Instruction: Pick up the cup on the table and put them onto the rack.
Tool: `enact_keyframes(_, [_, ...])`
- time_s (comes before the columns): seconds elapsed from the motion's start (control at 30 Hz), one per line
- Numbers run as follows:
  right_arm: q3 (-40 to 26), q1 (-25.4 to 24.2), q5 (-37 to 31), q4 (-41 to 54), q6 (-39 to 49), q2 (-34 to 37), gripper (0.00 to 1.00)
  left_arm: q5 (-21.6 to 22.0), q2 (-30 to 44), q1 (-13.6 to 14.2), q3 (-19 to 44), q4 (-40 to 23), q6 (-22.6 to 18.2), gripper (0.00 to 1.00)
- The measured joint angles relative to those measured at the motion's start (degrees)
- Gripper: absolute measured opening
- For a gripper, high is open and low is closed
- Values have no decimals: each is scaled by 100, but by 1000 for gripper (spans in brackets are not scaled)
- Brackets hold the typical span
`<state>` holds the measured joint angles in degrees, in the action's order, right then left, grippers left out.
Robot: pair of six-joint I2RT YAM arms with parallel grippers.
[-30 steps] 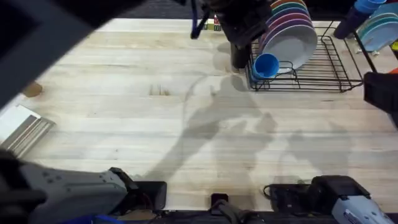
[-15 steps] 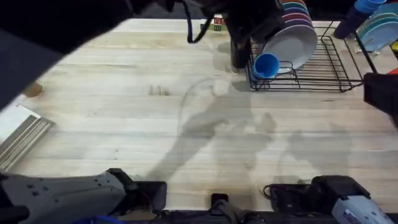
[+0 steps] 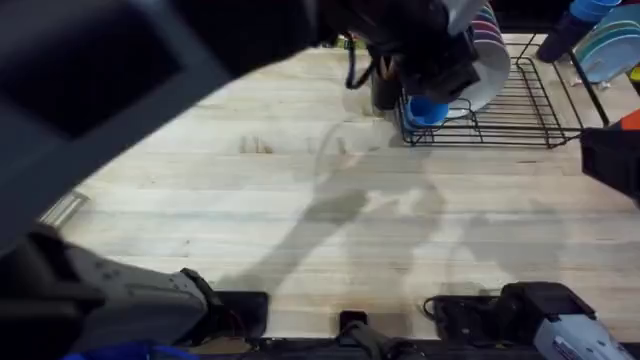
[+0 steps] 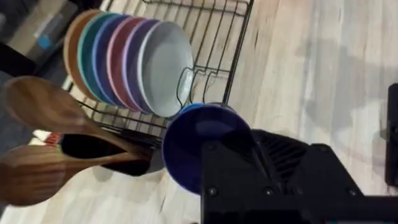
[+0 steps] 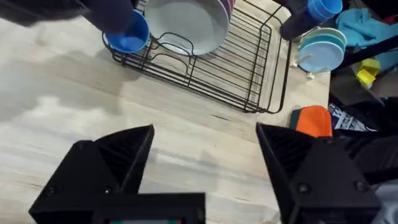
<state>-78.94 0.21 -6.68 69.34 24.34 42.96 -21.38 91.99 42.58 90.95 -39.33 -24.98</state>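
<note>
Left end effector (image 4: 249,180) gripping navy cup (image 4: 208,146), hovering over near-left corner of black wire dish rack (image 3: 520,105), just beside light blue cup (image 3: 430,108). Right end effector (image 5: 205,158) gaping, empty, idling right of rack.

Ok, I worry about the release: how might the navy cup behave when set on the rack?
Probably light: the navy cup looks like thin plastic. Round and smooth, it may roll or tip on the rack wires; the light blue cup stands upright there.
</note>
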Motion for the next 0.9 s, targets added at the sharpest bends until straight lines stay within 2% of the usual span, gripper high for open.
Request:
enact_keyframes(0.2, [0,0,0,0,0,0,996,-2,449,14,-1,146,26,43])
enact_keyframes(0.67, [0,0,0,2,6,0,997,25,923,14,-1,400,59,42])
enact_keyframes(0.9, [0,0,0,1,13,0,996,379,975,14,-1,398,60,42])
